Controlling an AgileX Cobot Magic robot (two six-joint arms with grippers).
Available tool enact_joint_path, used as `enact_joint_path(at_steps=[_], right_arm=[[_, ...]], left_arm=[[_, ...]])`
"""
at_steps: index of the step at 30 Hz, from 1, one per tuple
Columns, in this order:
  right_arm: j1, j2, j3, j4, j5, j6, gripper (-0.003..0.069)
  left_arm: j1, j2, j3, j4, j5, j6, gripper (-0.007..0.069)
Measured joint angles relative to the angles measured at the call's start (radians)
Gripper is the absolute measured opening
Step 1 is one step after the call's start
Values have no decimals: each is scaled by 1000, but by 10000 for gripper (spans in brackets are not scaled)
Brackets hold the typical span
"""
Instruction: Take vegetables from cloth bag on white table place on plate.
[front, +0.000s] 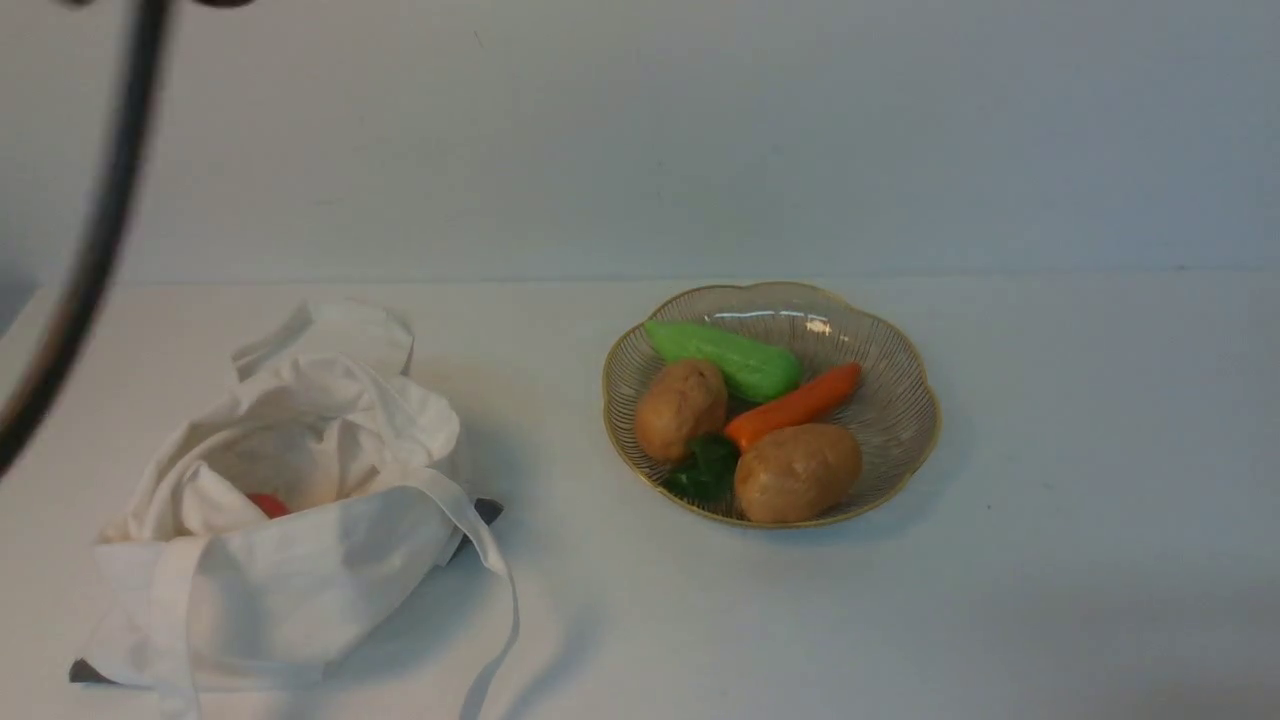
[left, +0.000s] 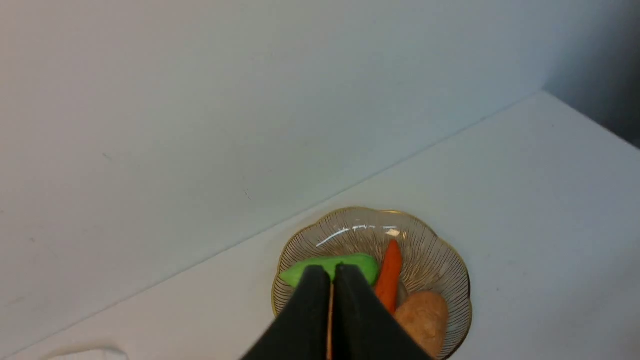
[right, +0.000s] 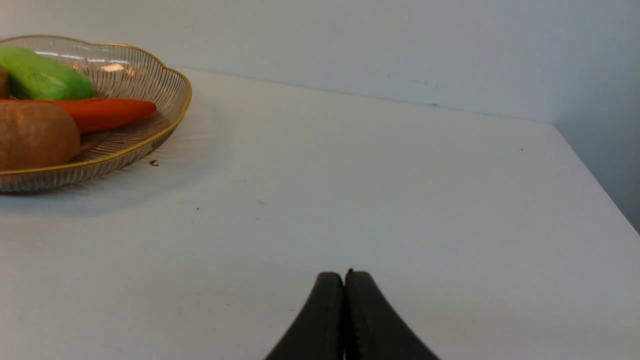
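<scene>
Front view from where I stand: a white cloth bag (front: 300, 560) slumps on the left of the white bench (front: 1050, 580), its mouth gaping upward and one strap (front: 500, 600) trailing toward the near edge. A dark corner (front: 487, 510) pokes out at its right side. Down inside the mouth lies a small red piece (front: 268, 504), half hidden by a fold of cloth.

Well to the right of the bag sits the glass plate (front: 895, 420) with its wavy gold rim. The larger tan potato (front: 797, 472) rests at the plate's near edge. Behind it an orange carrot (front: 800, 403) lies slantwise, and a green cucumber (front: 725, 358) lies toward the far side. A smaller, darker potato (front: 681, 408) is on the left of the plate, just beside some dark green leaves (front: 705, 470).

A black cable (front: 95, 250) hangs blurred across the upper left corner.

From the wrist cameras, the left pincer (left: 332, 271) hangs high, short of the plate, with its two black fingers pressed together and nothing between them; its tips cover part of the cucumber. The right pincer (right: 344, 276) is likewise pressed together and empty, low over bare bench, off to the side of the plate.
</scene>
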Motion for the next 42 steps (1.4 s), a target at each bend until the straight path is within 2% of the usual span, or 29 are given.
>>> enact_joint_path(at_steps=[2, 3, 7, 8, 11, 20, 31, 34, 37, 42], right_arm=[[0, 0, 0, 0, 0, 0, -15], [0, 0, 0, 0, 0, 0, -15], [0, 0, 0, 0, 0, 0, -15], [0, 0, 0, 0, 0, 0, -15], [0, 0, 0, 0, 0, 0, -15], [0, 0, 0, 0, 0, 0, -15], [0, 0, 0, 0, 0, 0, -15], [0, 0, 0, 0, 0, 0, -15], [0, 0, 0, 0, 0, 0, -15], [0, 0, 0, 0, 0, 0, -15]], left_arm=[[0, -108, 125, 6, -56, -21, -5], [0, -119, 125, 6, -61, -22, -5], [0, -340, 430, 3, -193, -36, -5], [0, -340, 430, 3, -193, -36, -5], [0, -500, 603, -50, -215, -44, -5], [0, -688, 782, -64, -217, 1, -5], [5, -774, 916, 84, -282, -5, -5], [49, -865, 1006, 96, -347, -2, -5], [136, -984, 1130, 96, -397, 7, -5], [270, -1073, 1297, 99, -411, 10, -5]])
